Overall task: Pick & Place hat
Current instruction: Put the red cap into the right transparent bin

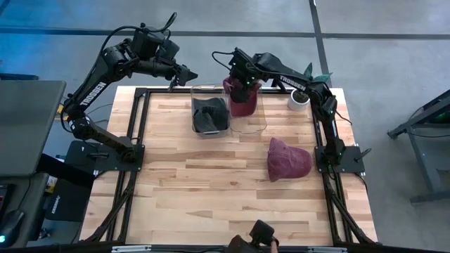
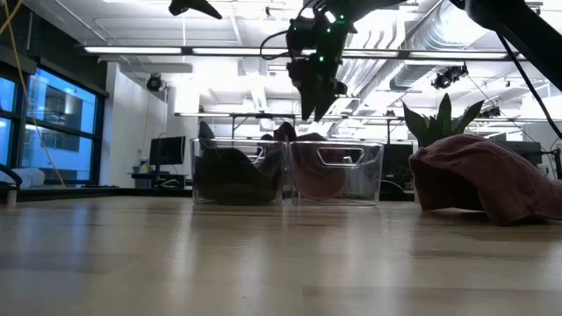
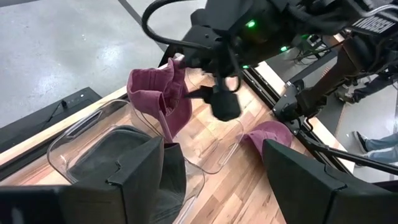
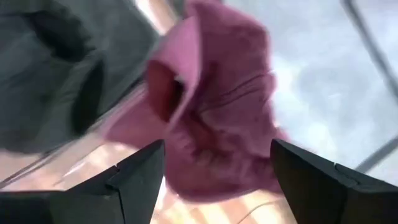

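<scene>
Two clear bins stand side by side at the table's far middle. The left bin [image 1: 209, 112] holds a dark hat [image 3: 106, 163]. A maroon hat [image 1: 243, 100] sits in the far end of the right bin [image 1: 249, 125], its crumpled top [image 3: 157, 92] standing above the rim. My right gripper [image 1: 242, 79] hovers open just above that hat [image 4: 217, 112], clear of it in the low view [image 2: 316, 98]. A second maroon hat [image 1: 288, 160] lies flat on the table near the right edge. My left gripper [image 3: 211, 186] is open, raised beyond the far edge [image 1: 186, 74].
A white pot with a plant [image 1: 299, 99] stands at the far right corner, close to the right arm. Black frame rails [image 1: 140, 126] run along the table's sides. Bare wood [image 1: 204, 183] fills the near half of the table. A dark object [image 1: 260, 235] sits at the near edge.
</scene>
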Controlling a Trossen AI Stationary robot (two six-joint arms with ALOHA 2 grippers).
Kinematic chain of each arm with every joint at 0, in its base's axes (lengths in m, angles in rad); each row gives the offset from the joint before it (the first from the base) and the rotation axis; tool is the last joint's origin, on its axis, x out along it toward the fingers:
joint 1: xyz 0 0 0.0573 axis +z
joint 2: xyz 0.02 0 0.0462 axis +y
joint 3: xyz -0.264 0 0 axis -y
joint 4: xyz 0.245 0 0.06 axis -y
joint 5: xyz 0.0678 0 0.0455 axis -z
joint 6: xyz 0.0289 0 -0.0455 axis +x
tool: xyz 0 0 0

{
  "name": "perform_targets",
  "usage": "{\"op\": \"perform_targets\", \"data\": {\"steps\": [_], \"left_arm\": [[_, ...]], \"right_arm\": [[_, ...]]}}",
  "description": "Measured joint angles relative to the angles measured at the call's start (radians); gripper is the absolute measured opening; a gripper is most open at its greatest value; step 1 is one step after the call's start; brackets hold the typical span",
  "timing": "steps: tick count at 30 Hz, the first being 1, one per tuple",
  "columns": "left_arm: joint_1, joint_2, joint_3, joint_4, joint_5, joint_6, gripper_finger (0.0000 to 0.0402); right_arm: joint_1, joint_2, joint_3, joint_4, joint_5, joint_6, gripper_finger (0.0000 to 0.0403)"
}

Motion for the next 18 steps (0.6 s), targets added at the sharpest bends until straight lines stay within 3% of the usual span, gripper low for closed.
{"op": "perform_targets", "data": {"steps": [9, 14, 18], "left_arm": [[0.0, 0.0, 0.0, -0.002, 0.021, 0.006, 0.0263], [0.0, -0.029, 0.0, -0.017, 0.033, -0.008, 0.0263], [0.0, -0.075, -0.016, -0.01, 0.13, -0.03, 0.0263]], "right_arm": [[0.03, -0.009, 0.124, -0.15, -0.106, -0.032, 0.0286], [0.051, -0.088, 0.124, -0.119, -0.228, -0.036, 0.0286], [0.068, -0.181, 0.124, -0.066, -0.232, -0.045, 0.0286]]}}
